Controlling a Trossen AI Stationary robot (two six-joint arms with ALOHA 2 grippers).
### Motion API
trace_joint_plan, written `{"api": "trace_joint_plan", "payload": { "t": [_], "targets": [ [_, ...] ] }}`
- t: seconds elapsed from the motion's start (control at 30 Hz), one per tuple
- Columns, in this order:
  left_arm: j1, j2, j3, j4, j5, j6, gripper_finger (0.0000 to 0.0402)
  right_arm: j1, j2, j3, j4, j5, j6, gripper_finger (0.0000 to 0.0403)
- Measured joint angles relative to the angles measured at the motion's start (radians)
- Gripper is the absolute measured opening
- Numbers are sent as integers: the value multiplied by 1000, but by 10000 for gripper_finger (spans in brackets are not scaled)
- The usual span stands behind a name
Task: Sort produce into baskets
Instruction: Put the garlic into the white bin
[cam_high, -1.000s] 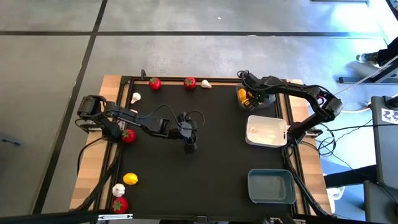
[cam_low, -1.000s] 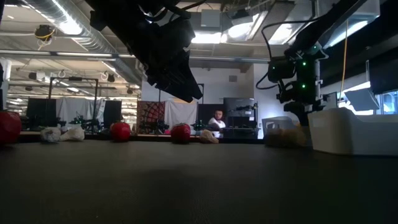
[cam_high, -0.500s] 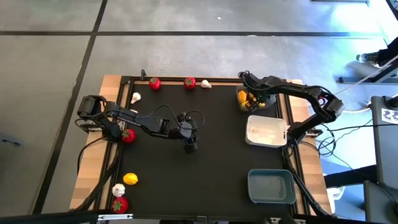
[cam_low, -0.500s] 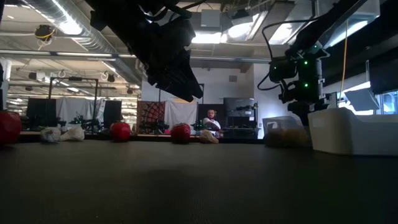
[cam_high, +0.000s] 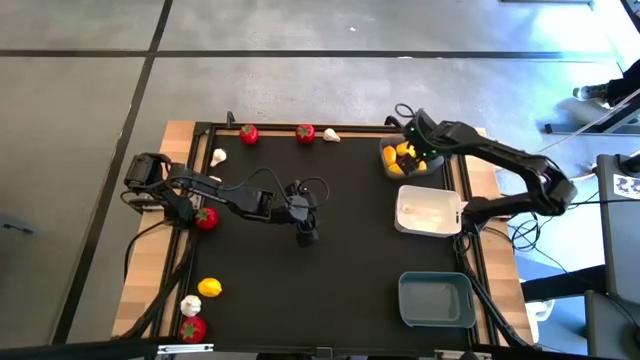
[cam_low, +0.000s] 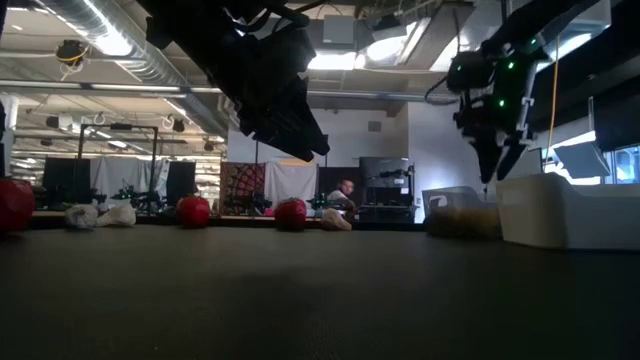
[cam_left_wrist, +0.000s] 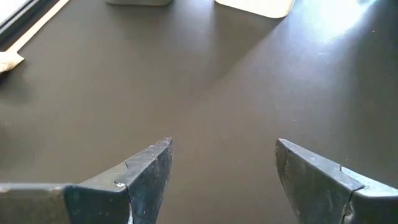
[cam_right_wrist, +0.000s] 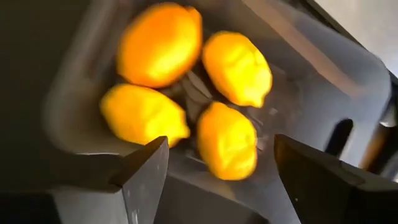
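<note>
**Four lemons in the dark basket, both my claws empty**

The black tabletop (cam_high: 340, 250) carries three baskets down my right side. The blue-grey basket (cam_high: 436, 300), nearest the front edge, looks empty from above. The white basket (cam_high: 429, 210) sits in the middle of the row; I cannot tell what, if anything, lies in it. The dark grey basket (cam_right_wrist: 298, 93) at the far end holds four lemons (cam_right_wrist: 227, 140) packed close together.

My right claw (cam_high: 412, 150) hangs above that dark grey basket, fingers spread wide, gripping nothing and clear of the lemons. My left claw (cam_high: 306, 237) hovers over bare tabletop near the middle, also spread open and empty.

The rest of the produce lies loose. Two red fruits (cam_high: 248, 133) and a white bulb (cam_high: 331, 136) line the far edge, another bulb (cam_high: 218, 156) is near the far left corner, and a red fruit (cam_high: 206, 218) lies beside my left arm. At the front left corner sit a lemon (cam_high: 210, 288), a bulb (cam_high: 190, 305) and a red fruit (cam_high: 192, 328).
</note>
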Motion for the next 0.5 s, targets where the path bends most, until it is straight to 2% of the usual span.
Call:
{"api": "trace_joint_plan", "payload": {
  "t": [0.23, 0.5],
  "targets": [
    [0, 0, 0, 1, 0, -1, 276, 14, -116, 0, 85, -184, 0, 287],
    [0, 0, 0, 1, -1, -1, 276, 130, -150, 0, 254, -197, -30, 287]
  ]
}}
